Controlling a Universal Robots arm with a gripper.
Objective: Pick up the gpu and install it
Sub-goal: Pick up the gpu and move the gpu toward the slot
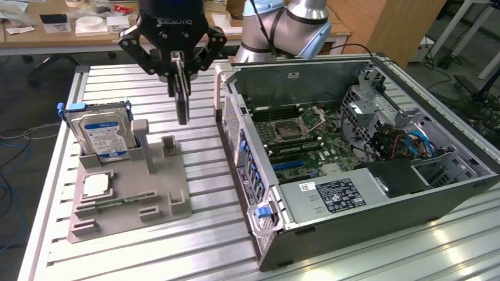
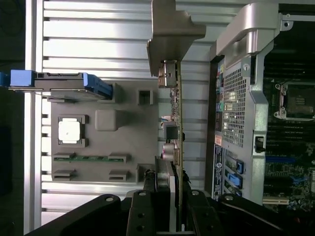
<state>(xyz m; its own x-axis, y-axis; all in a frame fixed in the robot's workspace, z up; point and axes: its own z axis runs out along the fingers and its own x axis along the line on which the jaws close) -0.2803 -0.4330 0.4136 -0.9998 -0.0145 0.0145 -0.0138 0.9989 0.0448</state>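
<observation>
**Exterior view.** The gripper [image 1: 178, 69] is hanging in the upper left of the frame, with its jaws clamping the top edge of the gpu [image 1: 182, 99]. The card is hanging upright and edge-on above the bench [image 1: 133, 254], clear of its surface. It is sitting between the holder tray [image 1: 160, 202] at lower left and the open computer case [image 1: 375, 219] at right. A hard drive [image 1: 98, 133] is standing in the tray.

**Wrist view.** The gripper [image 2: 172, 189] is gripping the gpu [image 2: 177, 123] edge-on, jaws clamped on the card. The card is lying between the holder tray [image 2: 113, 157] and the computer case [image 2: 236, 113], with its metal bracket [image 2: 170, 29] at the end far from the jaws.
</observation>
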